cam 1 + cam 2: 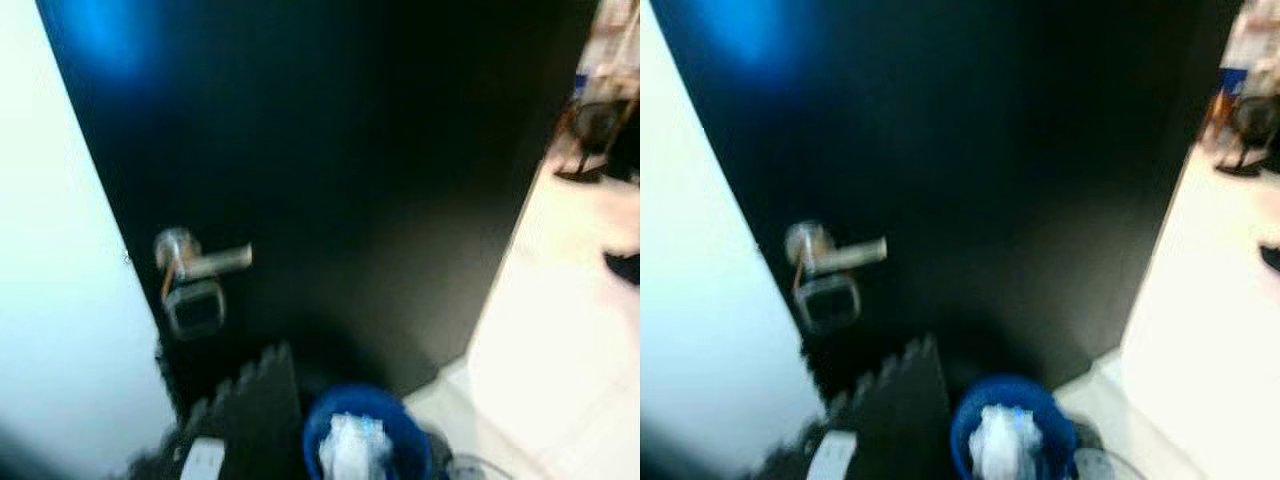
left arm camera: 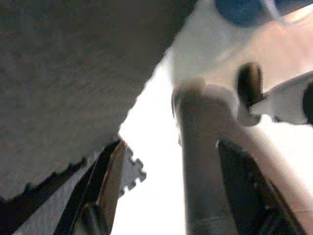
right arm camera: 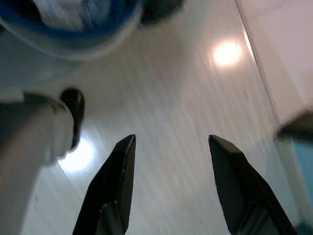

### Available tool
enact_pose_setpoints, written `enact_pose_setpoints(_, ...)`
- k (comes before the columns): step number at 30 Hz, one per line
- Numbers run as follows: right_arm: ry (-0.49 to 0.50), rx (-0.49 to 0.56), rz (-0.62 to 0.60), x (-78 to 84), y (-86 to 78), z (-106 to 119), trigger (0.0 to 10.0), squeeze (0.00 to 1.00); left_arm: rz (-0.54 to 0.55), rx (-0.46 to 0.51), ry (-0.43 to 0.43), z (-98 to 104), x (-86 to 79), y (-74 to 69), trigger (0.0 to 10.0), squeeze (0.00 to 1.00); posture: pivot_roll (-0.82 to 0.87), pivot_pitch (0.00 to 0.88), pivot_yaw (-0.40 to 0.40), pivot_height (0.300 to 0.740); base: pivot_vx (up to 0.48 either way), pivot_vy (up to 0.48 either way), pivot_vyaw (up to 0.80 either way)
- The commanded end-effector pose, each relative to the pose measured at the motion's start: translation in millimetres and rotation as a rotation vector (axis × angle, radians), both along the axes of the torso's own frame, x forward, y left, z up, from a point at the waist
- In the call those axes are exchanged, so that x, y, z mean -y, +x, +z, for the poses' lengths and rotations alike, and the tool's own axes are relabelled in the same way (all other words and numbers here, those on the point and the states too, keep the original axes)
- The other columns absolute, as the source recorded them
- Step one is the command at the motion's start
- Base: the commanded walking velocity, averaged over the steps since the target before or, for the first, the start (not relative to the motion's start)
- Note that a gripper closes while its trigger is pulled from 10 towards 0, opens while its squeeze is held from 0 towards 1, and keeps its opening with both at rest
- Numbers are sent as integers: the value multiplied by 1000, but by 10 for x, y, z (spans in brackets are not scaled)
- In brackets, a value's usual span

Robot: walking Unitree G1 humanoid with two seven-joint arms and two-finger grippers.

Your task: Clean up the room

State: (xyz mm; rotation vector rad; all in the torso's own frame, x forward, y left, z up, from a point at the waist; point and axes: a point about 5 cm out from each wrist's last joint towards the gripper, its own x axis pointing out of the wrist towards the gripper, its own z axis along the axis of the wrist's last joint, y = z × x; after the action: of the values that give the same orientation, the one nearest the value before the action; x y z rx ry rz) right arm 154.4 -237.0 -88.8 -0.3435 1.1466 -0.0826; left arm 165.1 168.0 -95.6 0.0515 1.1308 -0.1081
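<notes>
1. Black and broad, a door (image 1: 340, 170) stands ahead, blurred in the head views, with a silver lever handle (image 1: 205, 262) and a lock box just below the handle.
2. Below the door's lower edge sits a blue bucket (image 1: 368, 428) holding what looks like crumpled white material (image 1: 350, 448).
3. Beside the bucket, toward the handle side, dark foam mats with toothed edges (image 1: 250, 410) lean near the door's foot.
4. Pale floor (image 1: 560, 330) stretches away past the door's far edge.
5. Right gripper (image 3: 171, 183) hangs over the pale floor near the bucket, its fingers spread apart and empty.
6. Left gripper (image 2: 166, 196) hangs beside a toothed mat; its fingers appear parted, holding nothing.
</notes>
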Motion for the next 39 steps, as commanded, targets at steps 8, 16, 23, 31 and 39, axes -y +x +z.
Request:
enact_pose_setpoints(8, 7, -76, -1, 6, -241, -88, 10000, 0, -20, 27, 11, 42, -25, 91, 10000, 0, -65, 0, -17, 740, -480, 0, 0)
enact_pose_setpoints(16, 6, -91, -1, 48, -302, -96, 10000, 0, -23, 25, 11, 41, -16, 92, 10000, 0, -68, 0, -17, 740, -480, 0, 0)
enact_pose_setpoints(23, 12, -89, 9, 44, -296, -95, 10000, 0, -25, 20, 12, 39, -15, 87, 10000, 0, -70, 0, -17, 740, -480, 0, 0)
enact_pose_setpoints(31, 17, -84, 18, 42, -289, -93, 10000, 0, -28, 14, 13, 36, -9, 82, 10000, 0, -74, 0, -21, 740, -480, 0, 0)
enact_pose_setpoints(39, 17, -87, 17, 58, -285, -88, 10000, 0, -18, 20, 13, 42, -3, 99, 10000, 0, -78, 0, -21, 740, -302, 0, 0)
